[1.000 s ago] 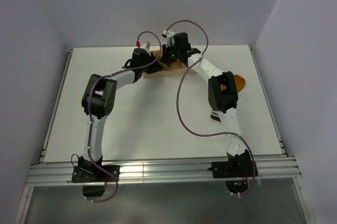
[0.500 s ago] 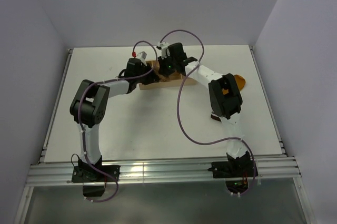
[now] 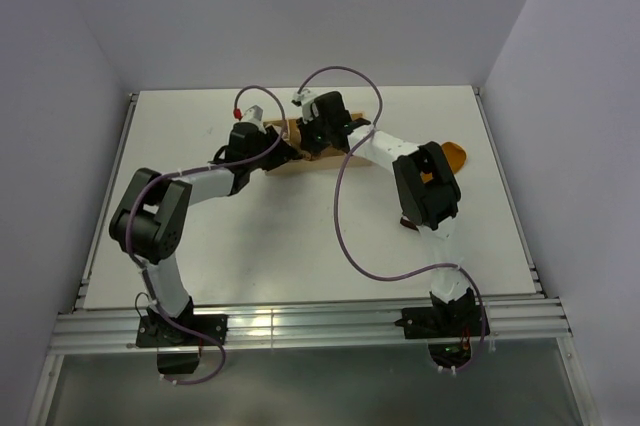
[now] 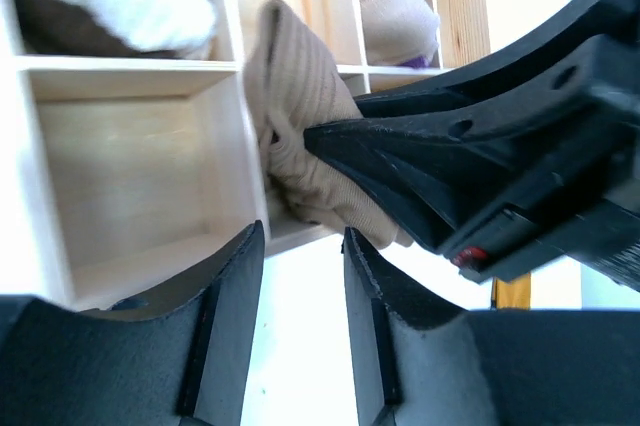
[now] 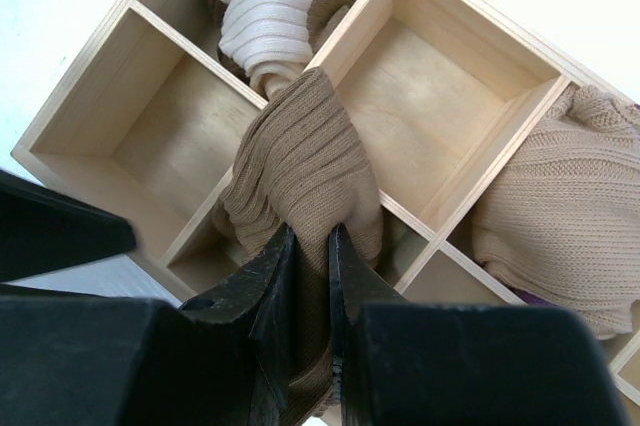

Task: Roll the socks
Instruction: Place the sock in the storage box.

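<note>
My right gripper [image 5: 310, 236] is shut on the tan-brown ribbed sock [image 5: 300, 161]. It holds the bunched sock over a divider of the wooden compartment box [image 5: 470, 196]. The sock also shows in the left wrist view [image 4: 295, 116], pinched by the right gripper's black fingers [image 4: 400, 161]. My left gripper [image 4: 305, 241] is open and empty, just outside the box's near wall [image 4: 130, 156]. In the top view both grippers, left [image 3: 283, 143] and right [image 3: 312, 136], meet at the box [image 3: 290, 164] at the back of the table. The mustard-orange sock [image 3: 457, 156] lies to the right, mostly hidden behind my right arm.
A cream ribbed bundle [image 5: 265, 16] and a pale beige knit bundle [image 5: 570, 206] fill other compartments; two compartments beside the sock are bare wood. A small dark item [image 3: 408, 222] lies under my right forearm. White walls enclose the table on three sides.
My left arm has swung left, its elbow lower and further out, and its gripper has slid left along the box. The right gripper has shifted slightly toward the front of the table, still holding the sock.
</note>
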Action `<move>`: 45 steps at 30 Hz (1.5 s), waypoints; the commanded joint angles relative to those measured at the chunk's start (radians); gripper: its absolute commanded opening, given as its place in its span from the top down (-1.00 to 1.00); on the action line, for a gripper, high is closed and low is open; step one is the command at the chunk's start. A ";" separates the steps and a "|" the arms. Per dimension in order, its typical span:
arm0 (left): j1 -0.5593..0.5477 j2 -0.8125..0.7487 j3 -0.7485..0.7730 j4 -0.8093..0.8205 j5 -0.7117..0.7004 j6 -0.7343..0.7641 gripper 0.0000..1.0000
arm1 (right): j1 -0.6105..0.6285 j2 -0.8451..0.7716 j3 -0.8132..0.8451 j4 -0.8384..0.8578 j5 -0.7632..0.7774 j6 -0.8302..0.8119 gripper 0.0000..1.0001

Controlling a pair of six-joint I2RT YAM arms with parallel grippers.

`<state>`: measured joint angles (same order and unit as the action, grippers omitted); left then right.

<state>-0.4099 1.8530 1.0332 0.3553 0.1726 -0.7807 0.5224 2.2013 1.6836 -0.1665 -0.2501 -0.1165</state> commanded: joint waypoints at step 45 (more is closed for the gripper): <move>-0.029 0.146 0.146 -0.113 -0.074 0.020 0.40 | -0.001 -0.143 -0.235 0.096 -0.118 0.044 0.22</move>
<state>-0.4225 1.9778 1.1690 0.3679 0.1154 -0.8024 0.5167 2.1235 1.5085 -0.0372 -0.3622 -0.0952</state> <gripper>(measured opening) 0.302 0.386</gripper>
